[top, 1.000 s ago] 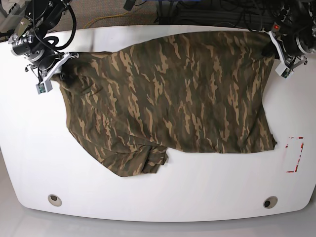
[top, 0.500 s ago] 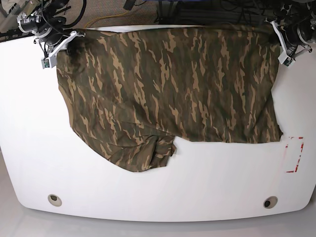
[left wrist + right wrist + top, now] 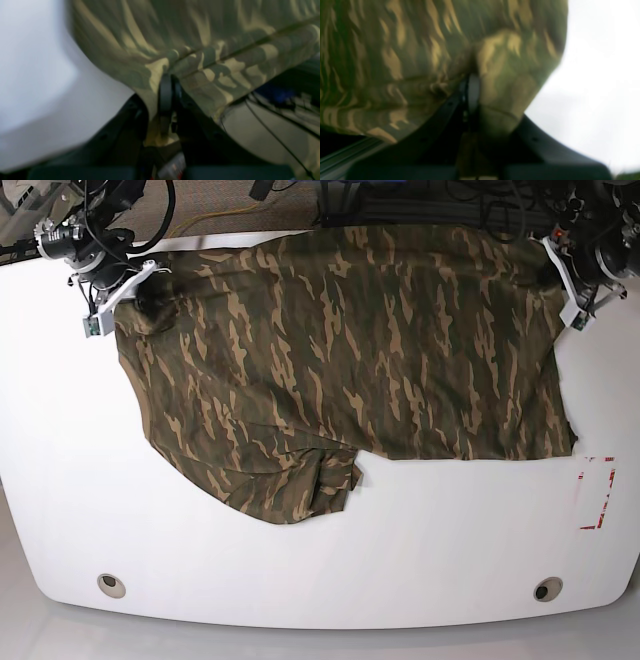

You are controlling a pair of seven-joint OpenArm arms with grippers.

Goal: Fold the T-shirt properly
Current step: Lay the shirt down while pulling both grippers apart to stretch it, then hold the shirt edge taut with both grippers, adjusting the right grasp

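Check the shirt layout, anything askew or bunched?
Yes. The T-shirt lies skewed: its lower left part is crumpled under into a lump near the table's middle, while the right side is held up off the table.

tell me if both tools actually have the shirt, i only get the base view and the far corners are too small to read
Observer: Yes for the left tool. Its wrist camera shows it shut on a hemmed edge of the T-shirt.
Operator: and the right one
Observer: The right tool is also shut, with a bunched fold of the cloth pinched between its fingers.
Operator: anything past the table edge on the left side
Observer: The left wrist camera shows the cloth near that grip hanging over the edge of the table, with cables below it.
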